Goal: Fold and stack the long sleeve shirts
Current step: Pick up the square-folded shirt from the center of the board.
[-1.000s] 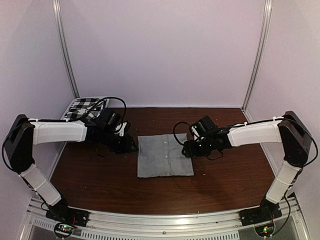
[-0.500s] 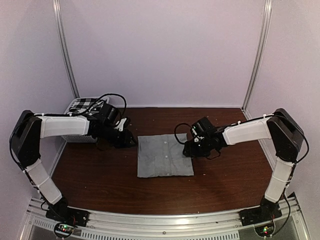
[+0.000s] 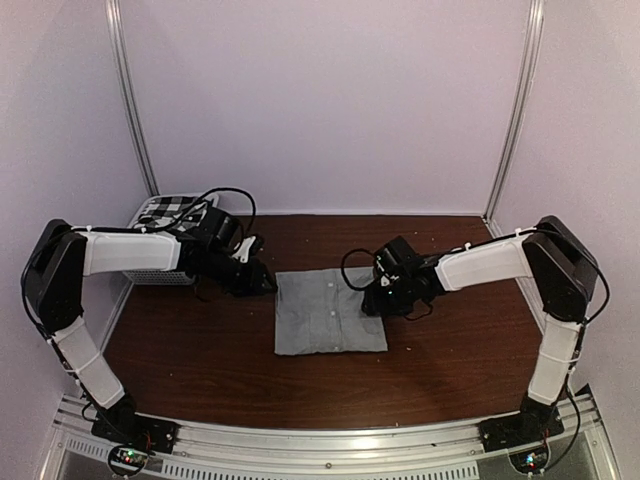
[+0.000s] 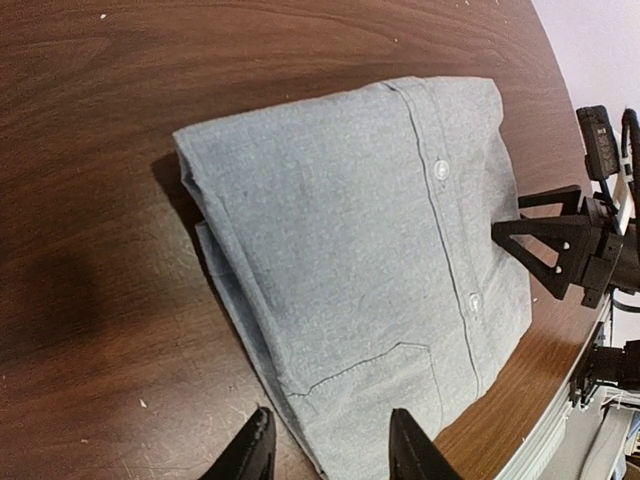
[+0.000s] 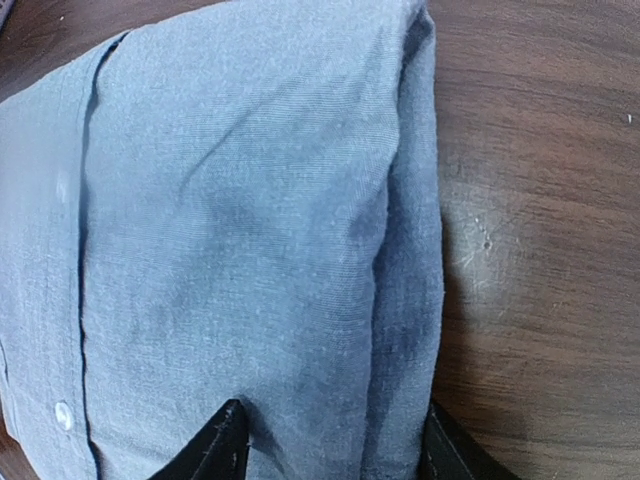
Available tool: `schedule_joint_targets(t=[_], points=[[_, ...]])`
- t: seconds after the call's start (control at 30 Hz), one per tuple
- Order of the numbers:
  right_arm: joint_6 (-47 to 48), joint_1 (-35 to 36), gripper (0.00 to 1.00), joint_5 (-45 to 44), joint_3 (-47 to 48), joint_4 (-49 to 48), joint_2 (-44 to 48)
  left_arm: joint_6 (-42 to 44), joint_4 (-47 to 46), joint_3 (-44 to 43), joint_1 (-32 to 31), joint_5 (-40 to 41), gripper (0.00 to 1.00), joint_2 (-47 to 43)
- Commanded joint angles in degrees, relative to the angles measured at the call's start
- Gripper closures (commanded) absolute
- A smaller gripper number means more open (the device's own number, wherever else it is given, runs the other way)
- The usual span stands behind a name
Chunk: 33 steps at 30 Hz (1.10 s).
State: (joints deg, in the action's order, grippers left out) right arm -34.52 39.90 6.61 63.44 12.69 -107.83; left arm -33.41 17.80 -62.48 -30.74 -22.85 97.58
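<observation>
As the folded light grey button-front shirt lies flat at the middle of the dark wooden table, I note the left gripper spread over its left edge. The right gripper straddles the opposite fold; I cannot tell whether it pinches. The black-and-white checked shirt sits at far left.

The left arm and right arm are wearing white covers between black joints. Black cables are looping at the wrists. The left gripper is showing ridged, tapering black fingers. Lights are glowing at the bases.
</observation>
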Motion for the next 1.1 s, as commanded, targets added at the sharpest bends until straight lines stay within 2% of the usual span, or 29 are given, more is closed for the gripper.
schedule_joint_targets(t=[0.0, 0.17, 0.3, 0.5, 0.6, 1.07], points=[[-0.8, 0.9, 0.45, -1.7, 1.4, 1.6, -2.1, 1.0, -2.6, 0.0, 0.2, -1.2, 0.60, 0.4], [-1.2, 2.4, 0.53, -2.5, 2.7, 2.8, -4.1, 1.0, -2.6, 0.1, 0.2, -1.0, 0.61, 0.3], [-1.1, 2.5, 0.63, -3.3, 2.8, 3.4, -4.5, 0.9, -2.9, 0.7, 0.2, -1.2, 0.61, 0.1], [0.1, 2.3, 0.90, -5.8, 4.7, 5.5, -4.1, 1.0, -3.0, 1.0, 0.2, -1.2, 0.61, -0.2], [0.9, 1.9, 0.99, -6.3, 5.9, 6.5, -3.9, 0.9, -3.0, 0.9, 0.2, -1.2, 0.61, -0.4], [9.5, -3.4, 1.00, -12.5, 11.4, 10.8, -2.8, 1.4, -2.6, 1.5, 0.2, -1.2, 0.62, -1.0]])
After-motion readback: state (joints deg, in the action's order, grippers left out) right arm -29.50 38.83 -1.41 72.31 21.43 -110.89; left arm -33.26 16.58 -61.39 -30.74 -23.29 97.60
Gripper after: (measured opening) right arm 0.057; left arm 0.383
